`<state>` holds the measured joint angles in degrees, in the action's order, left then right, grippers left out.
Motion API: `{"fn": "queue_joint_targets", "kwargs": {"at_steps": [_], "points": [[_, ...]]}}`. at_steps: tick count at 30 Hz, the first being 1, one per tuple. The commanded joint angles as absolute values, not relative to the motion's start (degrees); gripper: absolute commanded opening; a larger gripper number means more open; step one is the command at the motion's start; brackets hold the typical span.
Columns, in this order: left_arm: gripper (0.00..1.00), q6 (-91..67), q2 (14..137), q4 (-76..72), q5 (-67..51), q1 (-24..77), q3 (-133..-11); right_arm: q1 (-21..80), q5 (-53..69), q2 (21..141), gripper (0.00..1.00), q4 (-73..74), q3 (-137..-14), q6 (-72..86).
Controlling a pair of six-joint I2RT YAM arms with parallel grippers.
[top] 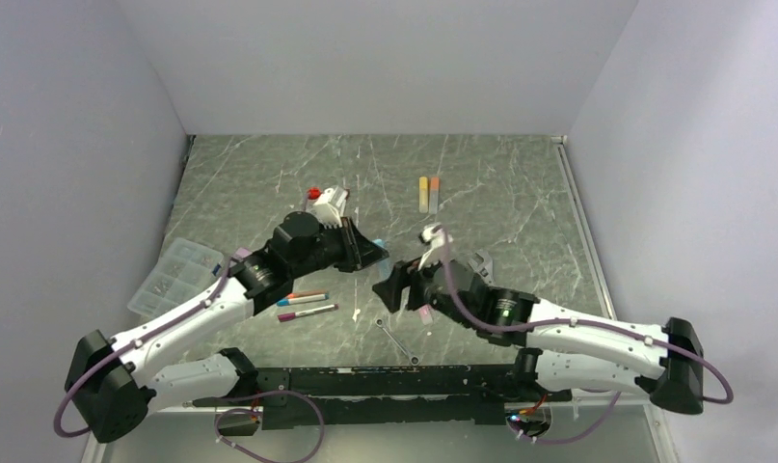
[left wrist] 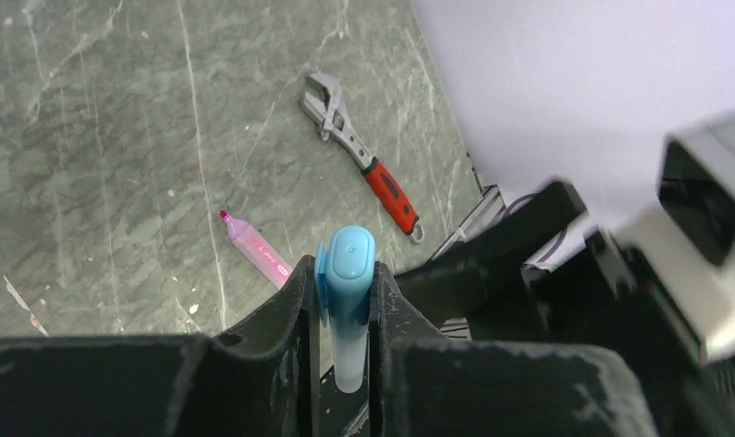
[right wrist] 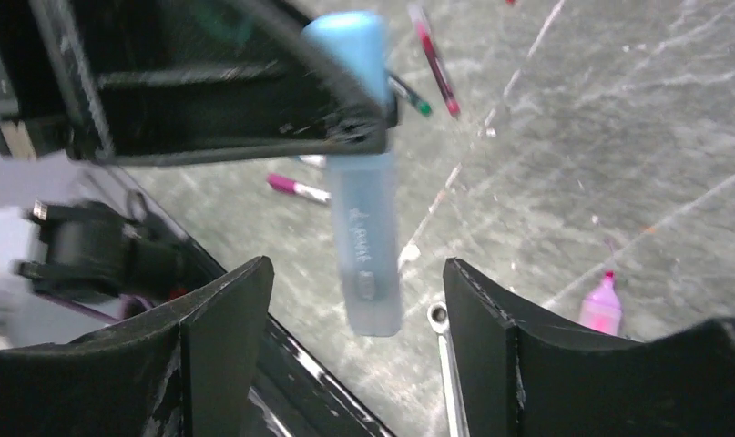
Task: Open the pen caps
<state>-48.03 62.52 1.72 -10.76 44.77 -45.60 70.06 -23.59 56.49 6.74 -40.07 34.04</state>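
Over the middle of the tabletop, the left jaws pinch a blue cap. The cap sits on a pale highlighter held clear of the surface. Its barrel sticks out past the left jaws and hangs between the right jaws, which stand spread to either side without touching it.

Under them a pink highlighter lies uncapped, near a silver wrench by the front edge. Three thin markers lie side by side left of the middle. A red-handled wrench lies toward the right edge.

Toward the far edge, a yellow highlighter and an orange one lie side by side. A red cap lies alone left of them. A clear box sits at the left edge.
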Motion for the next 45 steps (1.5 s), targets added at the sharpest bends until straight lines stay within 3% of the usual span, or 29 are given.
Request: {"fn": "queue_joint_targets", "kwargs": {"at_steps": [1, 7, 16, 18, 23, 28, 35, 45], "points": [[0.00, -45.9, 56.2, -7.3, -17.1, 41.3, -43.6, 60.1, -4.4, 49.0, 0.74, -4.8, -37.1, 40.1], [0.00, -51.4, 53.4, -19.9, -31.4, 36.4, -39.6, 48.5, 18.1, 48.5, 0.70, -15.5, -35.0, 46.8], [0.00, -55.0, 54.2, -26.7, -34.6, 36.3, -37.7, 48.2, 25.8, 54.2, 0.53, -24.9, -36.6, 52.0], [0.00, -54.9, 54.3, -26.5, -35.0, 36.3, -38.0, 48.2, 26.0, 54.6, 0.43, -26.4, -36.0, 53.1], [0.00, -55.3, 54.5, -26.6, -35.5, 36.3, -37.9, 48.2, 26.8, 56.5, 0.00, -29.4, -34.9, 55.1], [0.00, -56.3, 51.9, -24.5, -30.3, 35.4, -38.0, 48.2, 25.5, 55.1, 0.00, -29.3, -32.1, 54.9], [0.00, -63.2, 50.8, -26.9, -26.6, 24.6, -42.0, 48.2, 23.1, 54.0, 0.00, -30.1, -26.8, 55.9], [0.00, -62.3, 53.7, -25.5, -20.9, 21.9, -47.2, 48.2, 20.6, 51.2, 0.00, -28.7, -25.0, 56.6]]}}
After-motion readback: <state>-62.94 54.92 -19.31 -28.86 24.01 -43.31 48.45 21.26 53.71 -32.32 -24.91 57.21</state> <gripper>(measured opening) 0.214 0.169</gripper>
